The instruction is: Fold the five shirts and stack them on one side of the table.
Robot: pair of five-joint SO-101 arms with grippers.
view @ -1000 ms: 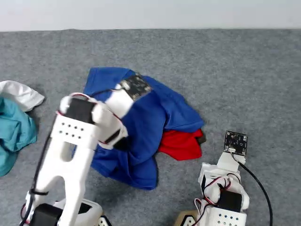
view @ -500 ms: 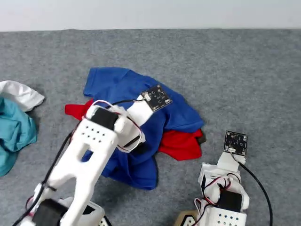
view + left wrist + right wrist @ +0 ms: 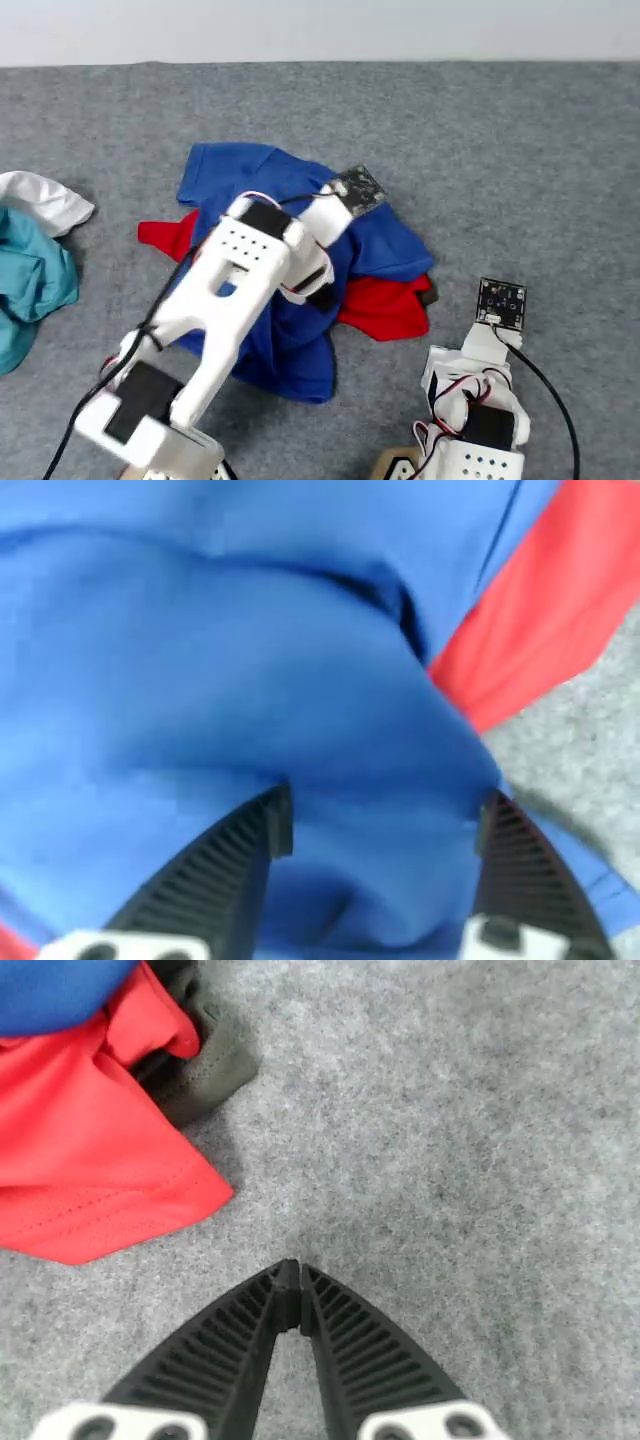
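Left claw (image 3: 385, 825) spread, just over the blue shirt (image 3: 240, 175) mid-table; we note open table (image 3: 520, 150) rightward. Right claw (image 3: 298, 1298) pressed together; its view exposes dark cloth (image 3: 215, 1060) under the red shirt (image 3: 80, 1150).

So the left gripper (image 3: 385, 810) has its black ribbed fingers (image 3: 240, 860) spread wide, soft crumpled blue shirt (image 3: 250, 680) bunched beneath them. A red cloth shirt (image 3: 540, 630) pokes out beside it, on the fuzzy grey table covering (image 3: 590, 750).

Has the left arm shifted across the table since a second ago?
Yes. The left arm swung across the blue shirt toward the unmoved right arm.
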